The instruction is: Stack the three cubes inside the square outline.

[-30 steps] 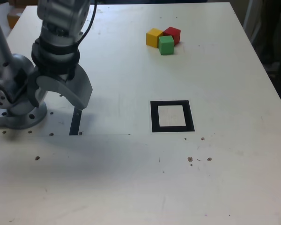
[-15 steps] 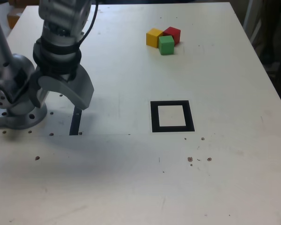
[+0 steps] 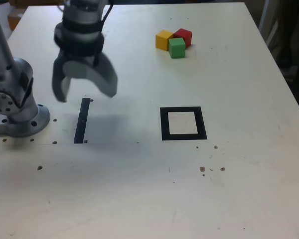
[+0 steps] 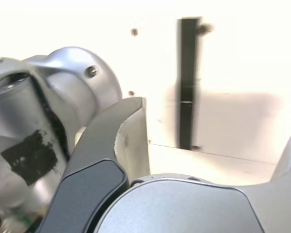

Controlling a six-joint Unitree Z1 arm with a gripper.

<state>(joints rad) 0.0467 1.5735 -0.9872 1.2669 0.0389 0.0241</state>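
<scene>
**Caller:** Up and across it goes! Since a second ago the gripper [image 3: 85,92] has lifted off its spot by the arm's base [image 3: 20,117] and swung toward the exterior view's right, so the whole narrow black strip [image 3: 81,121] is now uncovered.

**Analyst:** And look at those fingers [image 3: 103,79], spread wide with nothing between them. It hangs above the table [image 3: 139,199], over the far end of that strip, throwing a soft shadow to the strip's right in the exterior view.

**Caller:** What about the cubes?

**Analyst:** Untouched. All three sit bunched together near the table's far edge: the yellow cube [image 3: 164,40] on the exterior view's left of the cluster, the red cube [image 3: 183,36] behind on the right, the green cube [image 3: 177,48] in front, touching both. They are well apart from the gripper.

**Caller:** And the target?

**Analyst:** The square outline [image 3: 183,123] lies flat mid-table, its white centre bare, nearer the camera than the cubes and to the exterior view's right of the strip.

**Caller:** Wrist view?

**Analyst:** It shows the strip [image 4: 187,82] against the pale tabletop, framed by the two parted fingers [image 4: 106,160], with the arm's silver base [image 4: 63,92] beside one of them. No cube appears there.
</scene>
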